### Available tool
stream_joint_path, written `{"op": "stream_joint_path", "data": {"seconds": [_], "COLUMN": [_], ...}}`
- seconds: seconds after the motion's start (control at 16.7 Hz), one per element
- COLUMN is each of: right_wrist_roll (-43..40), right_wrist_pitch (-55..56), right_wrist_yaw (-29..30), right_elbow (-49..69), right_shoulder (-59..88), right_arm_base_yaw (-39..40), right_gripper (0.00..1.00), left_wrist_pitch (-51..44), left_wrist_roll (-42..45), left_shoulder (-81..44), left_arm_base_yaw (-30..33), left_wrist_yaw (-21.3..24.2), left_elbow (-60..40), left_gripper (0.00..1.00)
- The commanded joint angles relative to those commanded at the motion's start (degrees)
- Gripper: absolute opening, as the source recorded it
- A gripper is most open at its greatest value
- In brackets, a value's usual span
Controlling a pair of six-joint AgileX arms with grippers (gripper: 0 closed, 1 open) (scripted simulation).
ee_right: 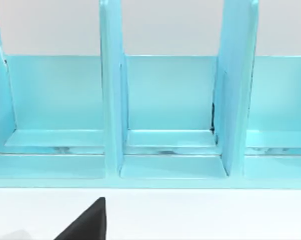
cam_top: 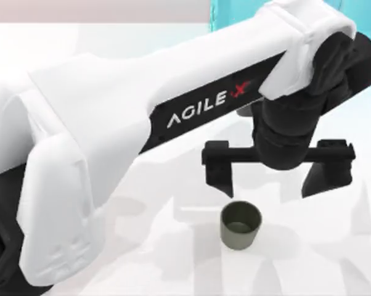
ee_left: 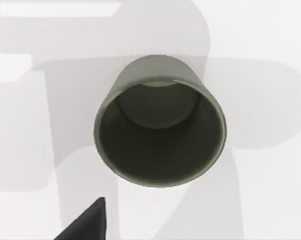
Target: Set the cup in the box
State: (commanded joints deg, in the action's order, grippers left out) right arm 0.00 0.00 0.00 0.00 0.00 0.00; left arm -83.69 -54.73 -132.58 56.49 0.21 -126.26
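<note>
The cup (cam_top: pixel 241 226) is a small olive-grey cylinder standing upright and empty on the white table. In the left wrist view the cup (ee_left: pixel 160 125) is seen from above, mouth open toward the camera. My left arm reaches across the table from the left. Its gripper (cam_top: pixel 272 177) hangs open just behind and above the cup, and its two black fingers (cam_top: pixel 219 176) are spread wider than the cup and touch nothing. The box is out of view. My right gripper (ee_right: pixel 85 225) is parked facing a shelf.
A cyan-blue shelf unit (ee_right: pixel 165 100) with upright dividers stands along the table's far side, and its corner (cam_top: pixel 235 9) peeks out at the top of the top view. The white left arm (cam_top: pixel 142 111) covers much of the table's left half.
</note>
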Motion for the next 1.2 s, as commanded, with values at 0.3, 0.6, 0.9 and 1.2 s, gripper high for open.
{"op": "stream_joint_path", "data": {"seconds": [0.3,0.6,0.9,1.2], "right_wrist_roll": [0.00,0.00,0.00,0.00], "right_wrist_pitch": [0.00,0.00,0.00,0.00], "right_wrist_yaw": [0.00,0.00,0.00,0.00], "right_elbow": [0.00,0.00,0.00,0.00], "right_shoulder": [0.00,0.00,0.00,0.00], "right_arm_base_yaw": [0.00,0.00,0.00,0.00], "right_gripper": [1.00,1.00,1.00,1.00], "left_wrist_pitch": [12.87,19.88,19.88,19.88], "left_wrist_roll": [0.06,-0.01,-0.01,-0.01], "left_shoulder": [-0.35,-0.76,-0.76,-0.76], "left_arm_base_yaw": [-0.05,0.03,0.03,0.03], "left_wrist_yaw": [0.01,0.01,0.01,0.01], "left_elbow": [12.37,19.19,19.19,19.19], "left_gripper": [1.00,1.00,0.85,0.47]}}
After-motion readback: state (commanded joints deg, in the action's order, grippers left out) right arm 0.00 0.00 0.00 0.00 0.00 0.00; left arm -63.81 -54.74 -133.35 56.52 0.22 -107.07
